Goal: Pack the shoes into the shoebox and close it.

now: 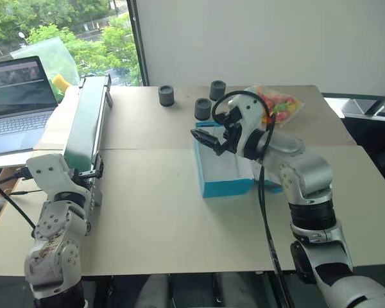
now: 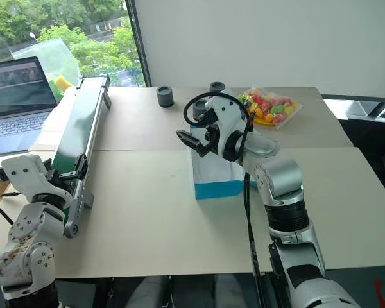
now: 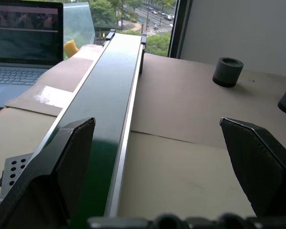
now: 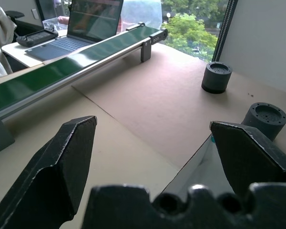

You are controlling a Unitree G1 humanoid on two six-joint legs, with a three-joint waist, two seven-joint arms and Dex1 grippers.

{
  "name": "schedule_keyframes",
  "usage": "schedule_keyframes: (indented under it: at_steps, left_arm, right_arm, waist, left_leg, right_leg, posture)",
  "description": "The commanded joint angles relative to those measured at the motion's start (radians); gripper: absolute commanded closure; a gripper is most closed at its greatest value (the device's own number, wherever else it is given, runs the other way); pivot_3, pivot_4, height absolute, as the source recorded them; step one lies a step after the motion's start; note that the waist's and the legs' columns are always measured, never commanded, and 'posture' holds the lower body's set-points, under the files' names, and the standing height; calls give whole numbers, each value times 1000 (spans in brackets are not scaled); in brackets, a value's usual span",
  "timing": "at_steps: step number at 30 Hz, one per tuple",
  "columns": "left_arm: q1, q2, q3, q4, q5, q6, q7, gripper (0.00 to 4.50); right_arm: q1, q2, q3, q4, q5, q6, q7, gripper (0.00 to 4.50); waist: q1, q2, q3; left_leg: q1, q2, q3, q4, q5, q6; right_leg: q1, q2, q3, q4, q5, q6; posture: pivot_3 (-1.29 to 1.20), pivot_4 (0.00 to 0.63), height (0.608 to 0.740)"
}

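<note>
The cyan-blue shoebox (image 1: 224, 172) lies on the table right of centre; its top face looks pale, and I cannot tell whether the lid is up or down. The shoes are out of view. My right gripper (image 1: 210, 138) hovers level over the box's near-left part, open, with nothing between its fingers (image 4: 62, 167); a corner of the shoebox (image 4: 200, 167) shows under it. My left gripper (image 3: 157, 162) is open too and empty, held at the table's left beside the near end of the green unit.
A long dark-green conveyor unit (image 1: 86, 122) runs along the left side. A laptop (image 1: 16, 102) sits beyond it. Three dark grey cylinders (image 1: 166, 95) stand at the back, next to a clear bag of colourful items (image 1: 279, 106). Bare tabletop (image 1: 147, 205) lies in front.
</note>
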Motion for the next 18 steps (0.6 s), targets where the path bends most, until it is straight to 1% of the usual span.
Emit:
schedule_keyframes:
  at_steps: [1, 2, 3, 5, 7, 8, 10, 13, 15, 18]
  left_arm:
    - [-16, 29, -1, 14, 11, 14, -4, 0]
    - [-20, 34, -4, 37, 24, 23, 3, 0]
    - [-24, 34, 1, 59, 31, 28, 14, 0]
    - [-29, 33, 11, 83, 34, 29, 24, 0]
    - [-34, 32, 19, 98, 35, 31, 32, 0]
    - [-38, 32, 26, 101, 32, 33, 33, 0]
    - [-40, 33, 39, 101, 28, 35, 38, 0]
    - [-31, 29, 66, 99, 19, 36, 43, 0]
    - [-20, 29, 82, 103, 13, 40, 40, 0]
    - [-2, 53, 98, 112, 13, 43, 16, 0]
  right_arm:
    - [5, -6, 68, -69, -27, -29, 14, 23]
    - [12, -4, 125, -78, -49, -50, 29, 23]
    - [19, -7, 207, -93, -64, -86, 81, 23]
    - [24, -8, 311, -98, -74, -146, 176, 23]
    - [14, -24, 402, -58, -109, -230, 272, 23]
    - [4, -36, 424, -34, -124, -255, 306, 23]
    - [-15, -41, 419, 2, -134, -278, 327, 23]
    - [-39, -19, 382, 37, -133, -256, 307, 23]
    - [-40, 1, 366, 34, -141, -229, 271, 23]
    - [-19, 63, 331, 10, -145, -166, 178, 23]
  waist:
    - [0, 0, 0]
    - [0, 0, 0]
    - [-2, 0, 0]
    - [-9, 0, 0]
    - [-17, 0, 0]
    - [-18, 0, 0]
    - [-16, 0, 0]
    - [-14, 0, 0]
    - [-13, 0, 0]
    - [-19, 0, 0]
  left_leg:
    - [0, 0, 0, 0, 0, 0]
    - [0, 0, 0, 0, 0, 0]
    - [0, 0, 0, 0, 0, 0]
    - [1, 0, 0, 0, 0, 0]
    - [1, 1, 0, 0, 0, 0]
    - [1, 0, 0, 0, 0, 0]
    - [1, 0, 0, 0, 0, 0]
    - [1, 0, -2, 1, 0, 0]
    - [2, 0, -2, 0, 0, 0]
    - [1, 1, -4, -1, 0, 0]
  right_leg:
    - [0, 0, 0, 0, 0, 0]
    - [0, 0, 0, 0, 0, 0]
    - [0, 0, 0, 0, 0, 0]
    - [0, 1, 0, 0, 0, 0]
    - [0, 1, 0, 0, 0, 0]
    - [0, 1, 0, 0, 0, 0]
    - [1, 0, 0, 0, 0, 0]
    - [1, 0, -1, -1, 0, 1]
    - [1, 0, -1, 0, 0, 0]
    - [0, 0, 0, 0, 0, 0]
  posture:
    - [0, 150, 740]
    - [0, 150, 740]
    - [0, 150, 740]
    - [0, 150, 740]
    - [0, 150, 740]
    - [0, 150, 740]
    - [0, 150, 740]
    - [0, 150, 740]
    - [0, 150, 740]
    - [0, 150, 740]
